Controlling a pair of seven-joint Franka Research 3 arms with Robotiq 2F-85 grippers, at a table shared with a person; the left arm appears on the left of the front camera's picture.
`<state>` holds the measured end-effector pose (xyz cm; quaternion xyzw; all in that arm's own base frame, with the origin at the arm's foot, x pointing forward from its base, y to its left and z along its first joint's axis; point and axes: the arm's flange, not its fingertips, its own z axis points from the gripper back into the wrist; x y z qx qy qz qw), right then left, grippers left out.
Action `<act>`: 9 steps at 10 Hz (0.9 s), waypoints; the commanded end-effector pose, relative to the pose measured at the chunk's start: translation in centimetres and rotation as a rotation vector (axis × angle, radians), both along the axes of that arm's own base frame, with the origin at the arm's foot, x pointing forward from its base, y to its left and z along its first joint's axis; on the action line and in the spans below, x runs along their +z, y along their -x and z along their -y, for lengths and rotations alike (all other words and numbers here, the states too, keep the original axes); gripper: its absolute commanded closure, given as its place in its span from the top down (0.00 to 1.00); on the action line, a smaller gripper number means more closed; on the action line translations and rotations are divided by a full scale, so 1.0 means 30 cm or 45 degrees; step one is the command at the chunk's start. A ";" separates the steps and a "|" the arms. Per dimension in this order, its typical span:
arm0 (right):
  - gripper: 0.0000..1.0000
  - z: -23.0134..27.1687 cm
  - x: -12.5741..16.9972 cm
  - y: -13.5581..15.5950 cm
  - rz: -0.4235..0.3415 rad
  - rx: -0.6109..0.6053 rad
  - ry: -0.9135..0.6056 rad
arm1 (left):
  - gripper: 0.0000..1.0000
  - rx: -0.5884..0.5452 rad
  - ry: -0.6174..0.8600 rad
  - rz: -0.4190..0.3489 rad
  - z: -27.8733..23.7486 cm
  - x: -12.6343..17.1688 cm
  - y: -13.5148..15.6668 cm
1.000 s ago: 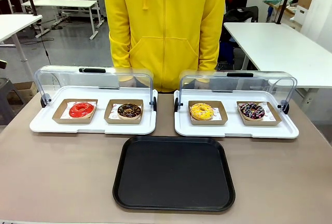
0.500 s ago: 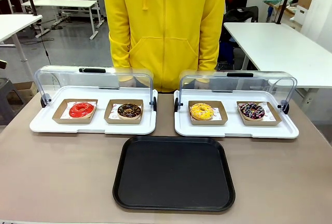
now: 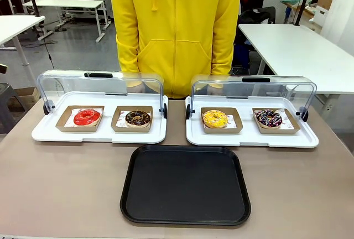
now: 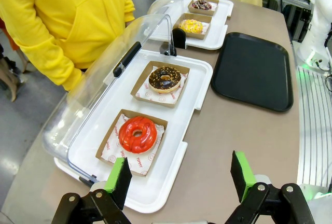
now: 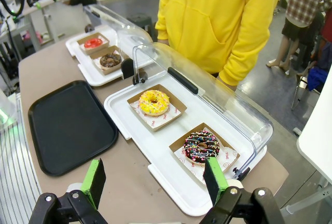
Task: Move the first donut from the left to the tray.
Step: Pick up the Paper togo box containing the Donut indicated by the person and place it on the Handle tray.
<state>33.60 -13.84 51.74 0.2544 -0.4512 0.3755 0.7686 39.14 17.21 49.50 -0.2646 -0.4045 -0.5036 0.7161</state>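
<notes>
Your left end effector (image 4: 181, 175) and right end effector (image 5: 154, 176) both gape wide, empty. The red donut (image 4: 137, 134) sits in its cardboard tray (image 4: 108, 135), well apart from the black tray (image 3: 185, 186).

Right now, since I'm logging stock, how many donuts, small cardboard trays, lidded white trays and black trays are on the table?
Glazed ring donuts: 4
Small brown cardboard trays: 4
White plastic trays with clear domed lids: 2
Large flat black plastic tray: 1
Total: 11
</notes>
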 end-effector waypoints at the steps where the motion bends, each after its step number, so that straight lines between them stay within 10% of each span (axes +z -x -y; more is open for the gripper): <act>1: 1.00 -0.002 0.003 -0.013 0.042 0.012 -0.013 | 1.00 -0.010 0.003 0.014 0.000 0.004 0.003; 9: 1.00 -0.002 0.003 -0.013 0.042 0.012 -0.013 | 1.00 -0.010 0.003 0.014 0.000 0.004 0.003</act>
